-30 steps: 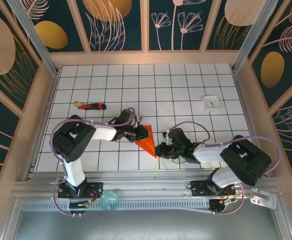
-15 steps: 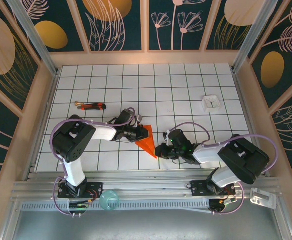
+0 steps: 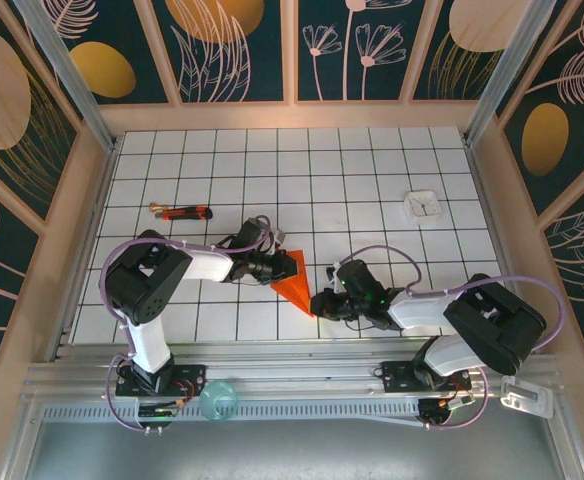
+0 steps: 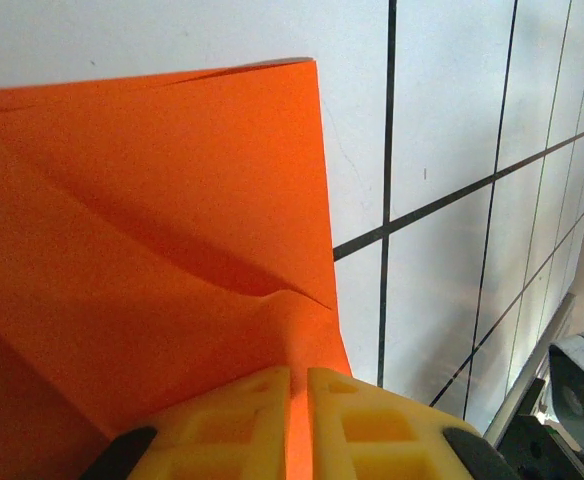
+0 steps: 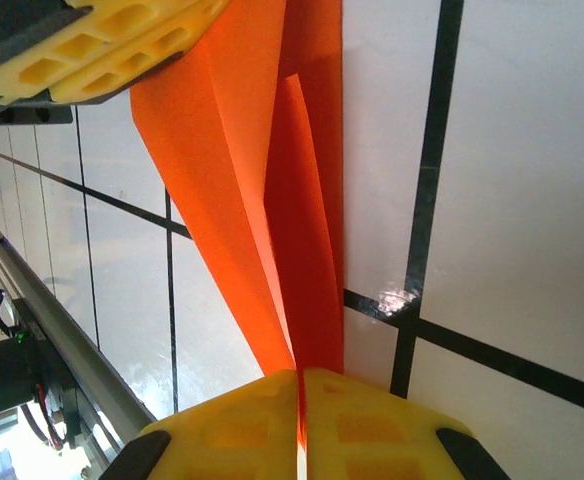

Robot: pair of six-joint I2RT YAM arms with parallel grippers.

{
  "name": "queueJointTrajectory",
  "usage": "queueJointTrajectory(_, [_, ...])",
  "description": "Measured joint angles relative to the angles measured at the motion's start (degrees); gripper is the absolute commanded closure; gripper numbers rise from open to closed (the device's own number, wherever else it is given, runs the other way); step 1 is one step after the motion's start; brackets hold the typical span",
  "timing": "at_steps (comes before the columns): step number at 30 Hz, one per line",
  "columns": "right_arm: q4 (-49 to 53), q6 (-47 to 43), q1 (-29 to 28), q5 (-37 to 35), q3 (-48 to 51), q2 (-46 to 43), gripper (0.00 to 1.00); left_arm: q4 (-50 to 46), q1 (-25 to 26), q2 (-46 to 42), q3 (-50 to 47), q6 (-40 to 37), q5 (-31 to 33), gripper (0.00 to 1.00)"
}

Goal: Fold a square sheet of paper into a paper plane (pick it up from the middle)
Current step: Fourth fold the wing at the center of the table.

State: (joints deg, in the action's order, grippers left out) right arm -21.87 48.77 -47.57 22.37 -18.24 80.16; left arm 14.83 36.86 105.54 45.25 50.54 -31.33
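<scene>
My left tool (image 3: 273, 268) is pinched together on the left edge of the paper (image 3: 294, 278), and my right tool (image 3: 322, 303) is clamped on its narrow tip. The paper is a folded wedge midway between the left and right edges of the bench (image 3: 372, 170), closer to the near edge, its long axis running from the wide far end to a point aimed at the near edge, slanting slightly right. Open room lies toward the far edge, where a red-and-black stick (image 3: 182, 212) by the left edge and a small white square (image 3: 422, 206) by the right edge sit well apart from the paper.
</scene>
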Motion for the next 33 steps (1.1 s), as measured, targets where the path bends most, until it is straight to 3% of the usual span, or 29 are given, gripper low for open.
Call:
queueJointTrajectory(17, [-3.21,0.48,-0.48,-0.46,1.44,1.05,0.97,-0.02,0.0,0.0,0.0,-0.22,0.0,0.85])
queueJointTrajectory(25, [-2.4,0.66,-0.72,-1.36,1.44,0.22,0.91,-0.02,0.0,0.0,0.0,-0.42,-0.07,0.85])
queueJointTrajectory(33, [5.51,-1.36,-0.5,-1.95,1.14,-4.81,0.85,-0.02,0.0,0.0,0.0,-0.66,-0.15,0.85])
